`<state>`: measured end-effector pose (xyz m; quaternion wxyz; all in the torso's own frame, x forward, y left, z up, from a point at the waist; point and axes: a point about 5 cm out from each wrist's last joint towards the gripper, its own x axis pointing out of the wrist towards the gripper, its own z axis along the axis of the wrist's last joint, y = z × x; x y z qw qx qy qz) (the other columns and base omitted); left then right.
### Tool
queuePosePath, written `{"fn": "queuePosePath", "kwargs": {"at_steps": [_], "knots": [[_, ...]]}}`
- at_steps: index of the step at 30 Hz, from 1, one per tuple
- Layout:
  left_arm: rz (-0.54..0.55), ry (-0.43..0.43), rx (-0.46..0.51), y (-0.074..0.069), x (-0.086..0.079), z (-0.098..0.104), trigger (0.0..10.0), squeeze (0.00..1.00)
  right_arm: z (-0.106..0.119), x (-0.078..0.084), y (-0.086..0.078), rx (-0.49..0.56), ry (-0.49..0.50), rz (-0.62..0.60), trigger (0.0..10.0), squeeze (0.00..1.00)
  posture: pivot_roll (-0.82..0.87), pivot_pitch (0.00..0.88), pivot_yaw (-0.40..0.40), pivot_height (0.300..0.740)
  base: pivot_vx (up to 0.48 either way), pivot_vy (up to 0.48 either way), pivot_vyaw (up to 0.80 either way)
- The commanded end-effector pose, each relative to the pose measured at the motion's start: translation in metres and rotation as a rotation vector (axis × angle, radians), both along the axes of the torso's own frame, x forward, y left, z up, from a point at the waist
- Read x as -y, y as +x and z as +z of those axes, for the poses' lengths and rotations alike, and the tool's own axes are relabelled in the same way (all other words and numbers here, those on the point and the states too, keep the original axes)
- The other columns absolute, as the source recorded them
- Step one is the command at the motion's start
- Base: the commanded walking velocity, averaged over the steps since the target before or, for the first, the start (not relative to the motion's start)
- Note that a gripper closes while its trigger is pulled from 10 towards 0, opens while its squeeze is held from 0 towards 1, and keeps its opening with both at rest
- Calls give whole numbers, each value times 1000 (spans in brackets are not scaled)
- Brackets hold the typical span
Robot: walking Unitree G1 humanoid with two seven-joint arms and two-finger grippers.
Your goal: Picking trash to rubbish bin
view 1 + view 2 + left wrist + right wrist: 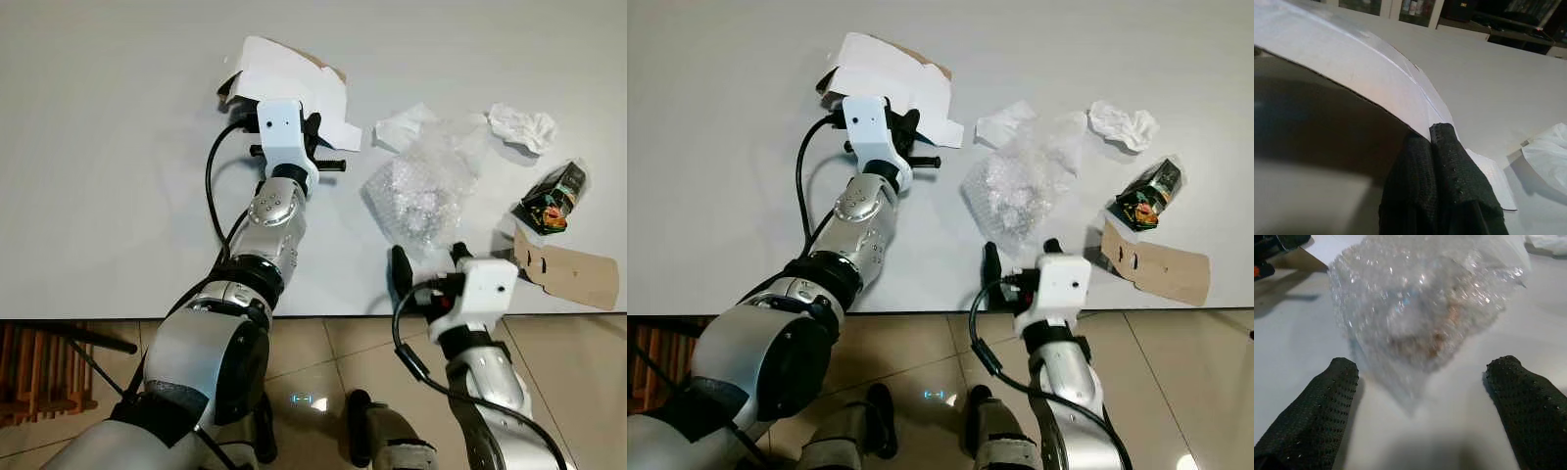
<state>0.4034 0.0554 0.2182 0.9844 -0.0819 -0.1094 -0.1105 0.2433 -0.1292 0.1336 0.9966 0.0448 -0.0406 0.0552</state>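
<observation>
Left end effector (315,147) was pinched closed on the white cardboard sheet (294,83) at its edge, presumably for lifting. Right end effector (429,262) stood wide open, empty, just short of the bubble wrap (421,191) on the worktop (98,147), likely lining up a grasp.

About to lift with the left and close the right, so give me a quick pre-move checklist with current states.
1. Left gripper shut on the cardboard: ok.
2. Right gripper open: ok.
3. Bubble wrap lined up between the right fingers: ok, though it lies just ahead of the tips.
4. Cardboard clear of the tissue: cannot tell, their edges lie close.
5. Rubbish bin location: cannot tell.
</observation>
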Motion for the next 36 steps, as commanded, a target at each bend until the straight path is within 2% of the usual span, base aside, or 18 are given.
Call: {"fn": "queuePosePath", "kwargs": {"at_steps": [1, 2, 3, 19, 22, 27, 28, 29, 30, 36], "knots": [[-13, 25, -4, -1, 3, -2, 0, 0, -30, 2, -5, -148, 4, -5, 10000, 0, -182, 322, 27, 740, 0, 0, 0], [-12, 38, 2, -1, 3, -2, 7255, 0, -30, 2, -2, -144, 4, -5, 10000, 0, -175, 308, 32, 740, 0, 0, 0], [-13, 54, 13, -2, 3, -3, 10000, 0, -29, 2, 1, -138, 4, -5, 10000, 0, -171, 296, 35, 740, 0, 0, 0], [-11, 164, 154, -13, 0, -10, 10000, 0, -18, 2, 36, -55, 4, 0, 10000, 0, -139, 172, 53, 740, 0, 0, 0], [9, 176, 175, -13, -3, -7, 10000, 0, -17, 3, 38, -47, 0, -1, 10000, 0, -140, 160, 54, 740, 0, 0, 0], [63, 175, 197, -13, -16, -5, 10000, 0, -14, 6, 47, -21, -6, -8, 10000, 0, -136, 128, 54, 740, 0, 0, 0], [68, 193, 191, -15, -21, -11, 1255, 0, -12, 7, 49, -15, -7, -8, 10000, 0, -130, 118, 55, 740, 0, 0, 0], [68, 193, 191, -15, -21, -11, 1255, 0, -12, 7, 49, -15, -7, -8, 10000, 0, -130, 118, 55, 740, 0, 0, 0], [74, 206, 181, -17, -26, -18, 0, 0, -11, 7, 52, -7, -9, -9, 10000, 0, -127, 108, 56, 740, 0, 0, 0], [86, 220, 162, -24, -33, -34, 0, 0, -6, 8, 59, 13, -12, -10, 10000, 0, -115, 97, 56, 740, 0, 0, 0]]}}
